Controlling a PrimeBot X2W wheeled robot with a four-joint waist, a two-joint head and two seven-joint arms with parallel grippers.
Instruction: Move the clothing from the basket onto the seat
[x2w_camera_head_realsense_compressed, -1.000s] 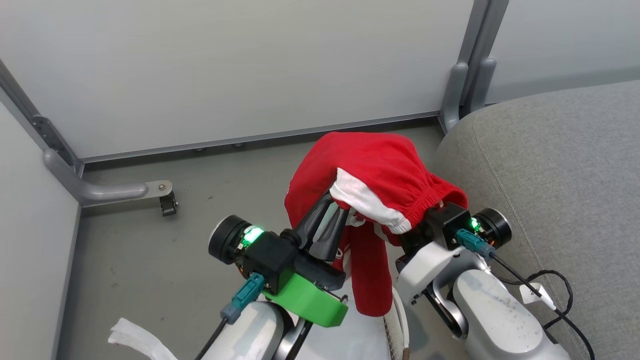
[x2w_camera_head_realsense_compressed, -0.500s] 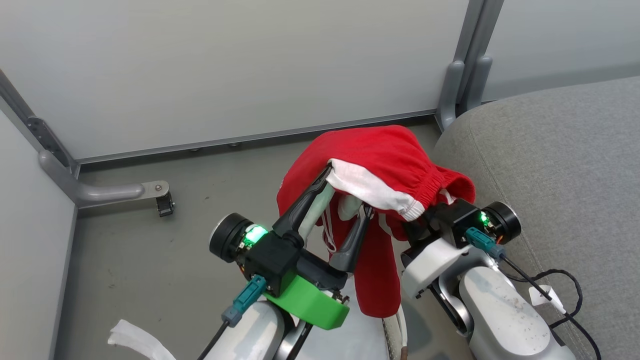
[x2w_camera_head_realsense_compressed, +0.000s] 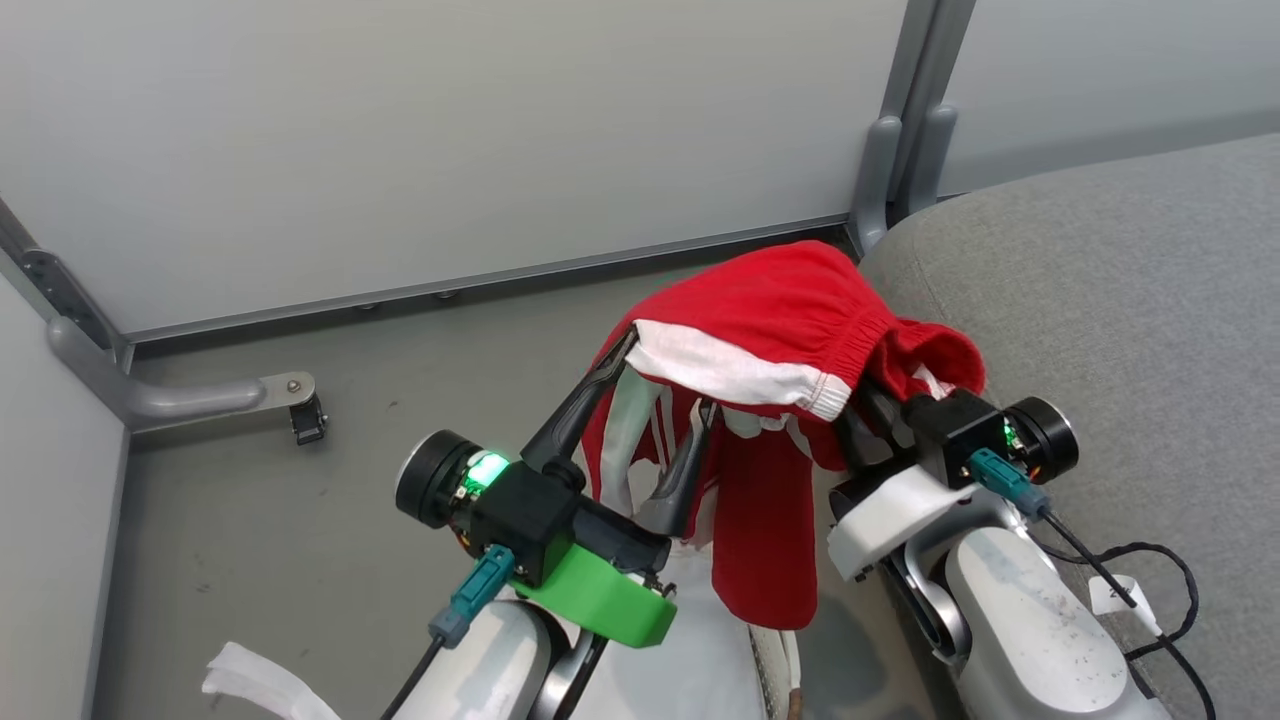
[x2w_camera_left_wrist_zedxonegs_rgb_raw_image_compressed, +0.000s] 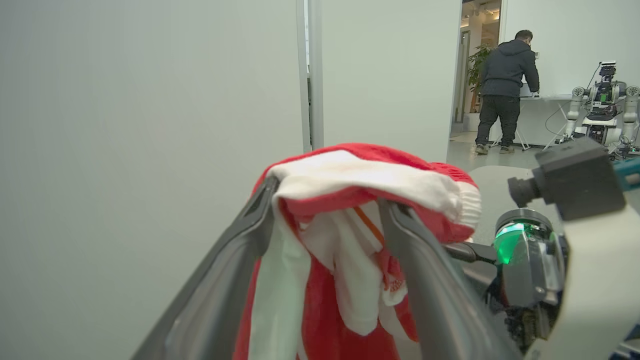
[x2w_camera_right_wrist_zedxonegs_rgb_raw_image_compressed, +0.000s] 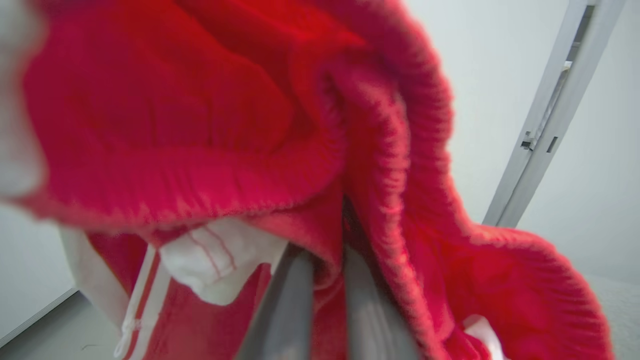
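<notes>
At frame centre the left gripper (x2w_camera_head_realsense_compressed: 668, 375) spreads its fingers wide under the red clothing (x2w_camera_head_realsense_compressed: 770, 300), which drapes over them in the air beside the grey seat (x2w_camera_head_realsense_compressed: 1100, 300) at the right, where the right gripper (x2w_camera_head_realsense_compressed: 868, 415) fingers pinch its gathered waistband.

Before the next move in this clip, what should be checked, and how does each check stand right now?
1. Hold of the right gripper on the clothing: ok, it is shut on a red fold.
2. Release by the left gripper: ok, its jaws are spread wide.
3. Left fingertips free of cloth: not ok, the white band drapes over them.
4. Clothing above the seat: not ok, it hangs beside the rounded edge, over the floor.
5. Person out of reach: ok, far off in the background.
</notes>
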